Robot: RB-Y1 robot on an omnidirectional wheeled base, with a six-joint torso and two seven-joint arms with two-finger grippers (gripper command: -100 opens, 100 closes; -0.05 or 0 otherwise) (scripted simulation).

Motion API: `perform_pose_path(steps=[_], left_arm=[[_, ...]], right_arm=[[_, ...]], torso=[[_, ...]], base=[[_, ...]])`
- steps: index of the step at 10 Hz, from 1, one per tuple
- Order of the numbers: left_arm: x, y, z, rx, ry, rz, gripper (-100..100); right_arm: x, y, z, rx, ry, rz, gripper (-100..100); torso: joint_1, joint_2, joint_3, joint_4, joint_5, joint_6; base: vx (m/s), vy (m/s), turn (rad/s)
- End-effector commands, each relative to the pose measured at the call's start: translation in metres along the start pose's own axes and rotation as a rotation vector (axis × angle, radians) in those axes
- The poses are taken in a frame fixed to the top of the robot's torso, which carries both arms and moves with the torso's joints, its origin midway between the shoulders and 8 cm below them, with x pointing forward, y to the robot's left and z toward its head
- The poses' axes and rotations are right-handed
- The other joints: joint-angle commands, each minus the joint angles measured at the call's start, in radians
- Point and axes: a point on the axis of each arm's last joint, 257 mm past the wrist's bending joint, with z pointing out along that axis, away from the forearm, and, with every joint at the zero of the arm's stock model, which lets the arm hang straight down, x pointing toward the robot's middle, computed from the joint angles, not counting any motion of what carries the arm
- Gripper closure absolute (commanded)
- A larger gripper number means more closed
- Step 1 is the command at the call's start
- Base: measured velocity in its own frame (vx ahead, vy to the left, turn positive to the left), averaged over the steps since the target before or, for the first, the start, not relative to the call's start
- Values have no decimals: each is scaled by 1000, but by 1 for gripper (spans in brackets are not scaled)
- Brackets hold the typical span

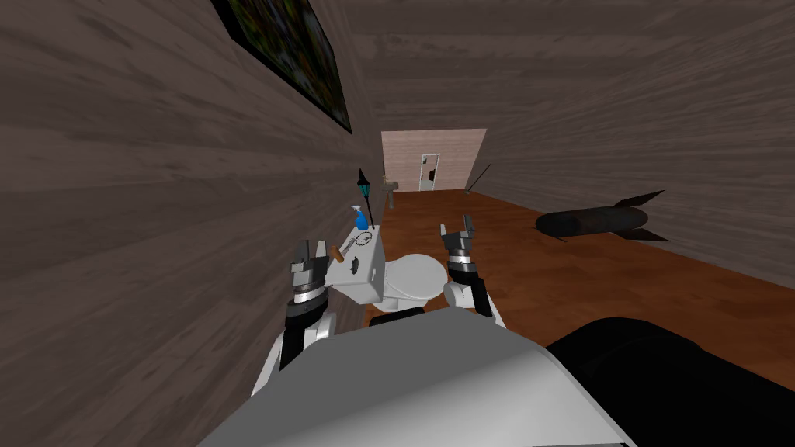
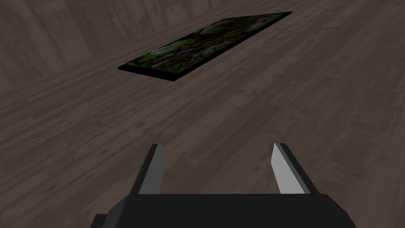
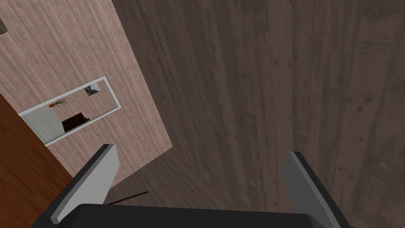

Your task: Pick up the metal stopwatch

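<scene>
White tank (image 1: 365, 285) of a toilet stands just left of the frame's middle in the head view, against the dark plank wall. The task's thing lies on its flat lid. I take the stopwatch (image 1: 362, 237) to be the small round piece with a thin dark rim, toward the upper end of the lid. It sits just below a blue spray bottle (image 1: 361, 218). It is too small to show a stem or cord, so I cannot tell which way any long axis runs.

Lower on the lid are a brown-handled item (image 1: 337, 253) and a small dark object (image 1: 355, 266). Both are apart from the stopwatch.

The left tool (image 1: 310, 250) is at the lid's left edge, between tank and wall. Its fingers point up the frame and stand about a third of its wrist view apart, with nothing between them. From it the stopwatch lies a little up and to the right, near.

The right tool (image 1: 458, 229) is right of the bowl (image 1: 415, 279), also spread wide and empty. The stopwatch is left of it, with part of the bowl and lid in between.

By my judgement the left arm is the nearer. It would have to swing in over the lid and tip its fingers down. It should also keep off the bottle just beyond.
</scene>
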Motion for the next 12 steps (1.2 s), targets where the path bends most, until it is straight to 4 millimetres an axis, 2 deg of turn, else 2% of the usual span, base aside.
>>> perform_pose_path(steps=[1, 5, 6, 8, 11, 12], left_arm=[[3, 9, -6, -34, 45, 19, -100], [7, 39, -31, -149, 159, 74, -100], [8, 39, -31, -149, 173, 78, -100], [8, 58, -50, -229, 237, 113, -100], [9, 69, -62, -273, 303, 142, -100], [7, 79, -75, -318, 340, 163, -100]], right_arm=[[0, 0, 0, 0, 0, 0, 0], [0, 0, 0, 0, 0, 0, 0], [0, 0, 0, 0, 0, 0, 0], [0, 0, 0, 0, 0, 0, 0], [0, 0, 0, 0, 0, 0, 0], [0, 0, 0, 0, 0, 0, 0]], torso=[[0, 0, 0, 0, 0, 0], [-3, 2, 1, 0, -1, 0], [-4, 2, 1, 0, -1, 0], [-2, 2, 1, 0, -1, 0], [-3, 2, 1, 0, -1, 0], [-2, 1, 1, 0, -1, 0]], base=[[-13, -28, 13], [-21, -58, 23], [-18, -47, 10], [-28, -49, 23], [-22, -47, 14], [-19, -51, 19]])
